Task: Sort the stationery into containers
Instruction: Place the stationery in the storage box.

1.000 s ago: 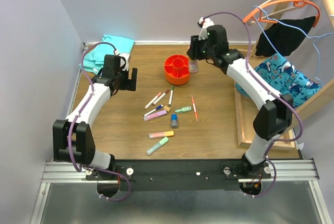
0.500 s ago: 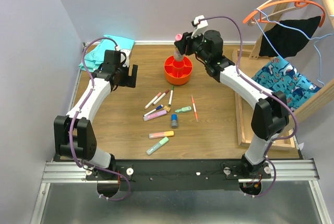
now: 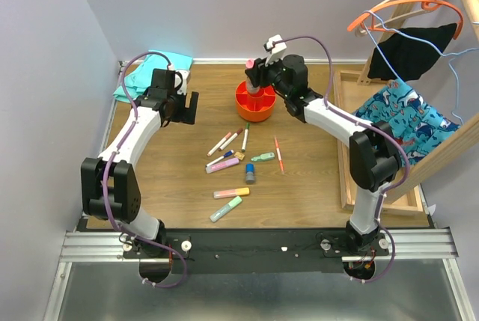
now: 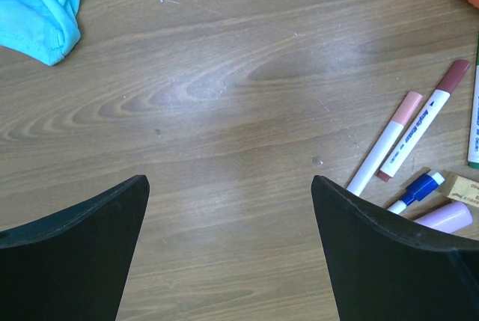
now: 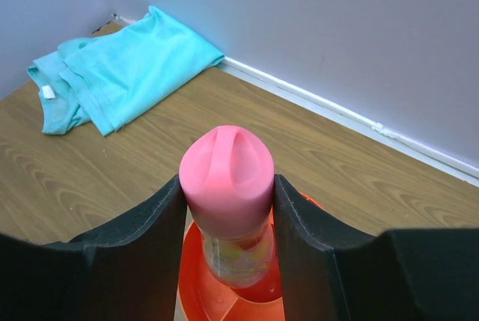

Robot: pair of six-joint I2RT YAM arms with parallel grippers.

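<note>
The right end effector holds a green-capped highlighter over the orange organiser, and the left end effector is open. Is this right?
Not quite: the right wrist view shows the cap is pink, not green. The right end effector holds this highlighter over the orange organiser, and the left end effector is open.

Left gripper [image 3: 185, 108] gapes wide at 10 o'clock; right gripper [image 3: 254, 75], at 12 o'clock, pinches a pink-capped highlighter [image 5: 227, 171].

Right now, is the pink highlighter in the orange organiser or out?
Not dropped in: the right jaws hold the pink highlighter, cap up, over the orange organiser; lower end's depth, cannot tell.
</note>
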